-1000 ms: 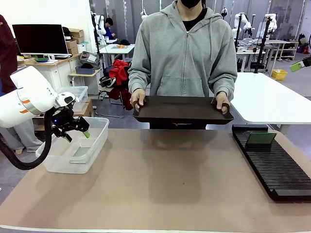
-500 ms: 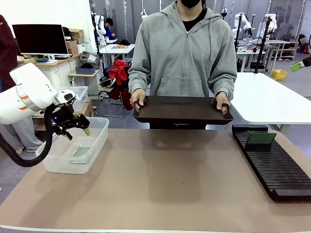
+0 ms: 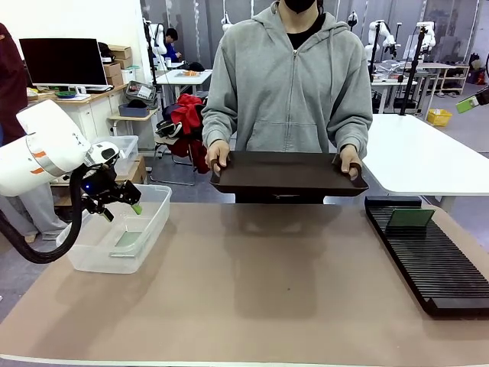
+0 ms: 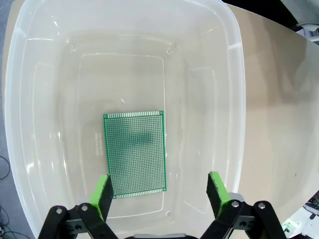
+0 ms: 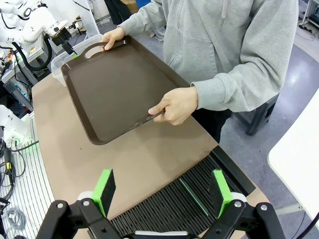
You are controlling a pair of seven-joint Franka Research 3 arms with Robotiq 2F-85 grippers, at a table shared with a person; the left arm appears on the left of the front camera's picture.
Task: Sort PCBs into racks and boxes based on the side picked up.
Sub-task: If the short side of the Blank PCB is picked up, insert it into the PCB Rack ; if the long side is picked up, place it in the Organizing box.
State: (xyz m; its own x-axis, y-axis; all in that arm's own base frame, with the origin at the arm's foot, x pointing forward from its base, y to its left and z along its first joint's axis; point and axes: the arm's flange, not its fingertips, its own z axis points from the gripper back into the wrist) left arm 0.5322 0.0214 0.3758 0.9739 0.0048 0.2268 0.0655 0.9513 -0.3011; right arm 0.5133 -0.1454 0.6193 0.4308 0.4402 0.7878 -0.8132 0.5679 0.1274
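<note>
Tan table's basically sorted – one PCB (image 4: 134, 153) flat in the tub (image 4: 234, 99), left gripper (image 4: 159, 191) spread empty above it, best lifted straight up clear of the rim

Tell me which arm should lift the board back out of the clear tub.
Left. The left gripper hangs open directly above the clear tub, with the green PCB lying flat on the tub's floor under its fingers. The right gripper is open over the black rack, across the table.

front across table, wrists look down
</note>
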